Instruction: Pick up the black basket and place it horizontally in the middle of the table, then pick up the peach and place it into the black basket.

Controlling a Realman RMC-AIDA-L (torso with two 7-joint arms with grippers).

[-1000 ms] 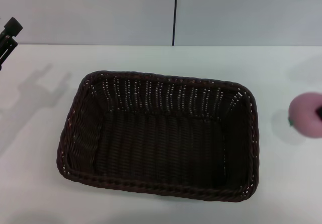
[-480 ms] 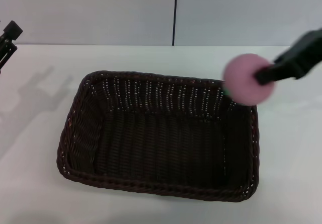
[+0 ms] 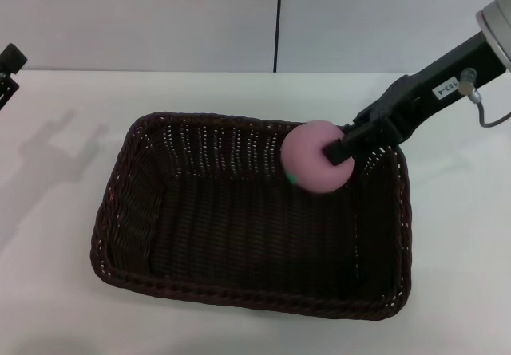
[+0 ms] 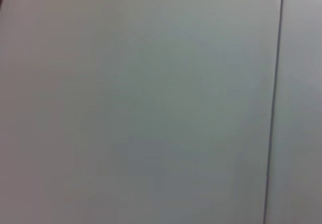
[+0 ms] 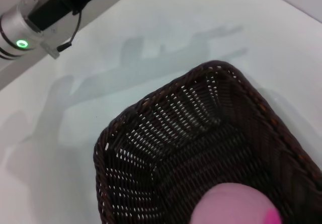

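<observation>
The black basket [image 3: 247,219] lies lengthwise across the middle of the white table [image 3: 64,291], open side up. My right gripper [image 3: 339,149] reaches in from the right and is shut on the pink peach [image 3: 315,167], holding it above the basket's far right part. The right wrist view shows the peach [image 5: 234,206] close up above the basket's dark floor [image 5: 201,148]. My left gripper [image 3: 9,61] is at the far left edge, raised off the table. The left wrist view shows only a plain wall.
The left arm also shows in the right wrist view [image 5: 37,20], with a green light, beyond the basket's far end. A grey wall with a dark vertical seam [image 3: 279,20] stands behind the table.
My right gripper has carried the peach from the table's right edge up and leftward, over the basket's rim, to above its inside. The left arm has drawn slightly further out of view.
</observation>
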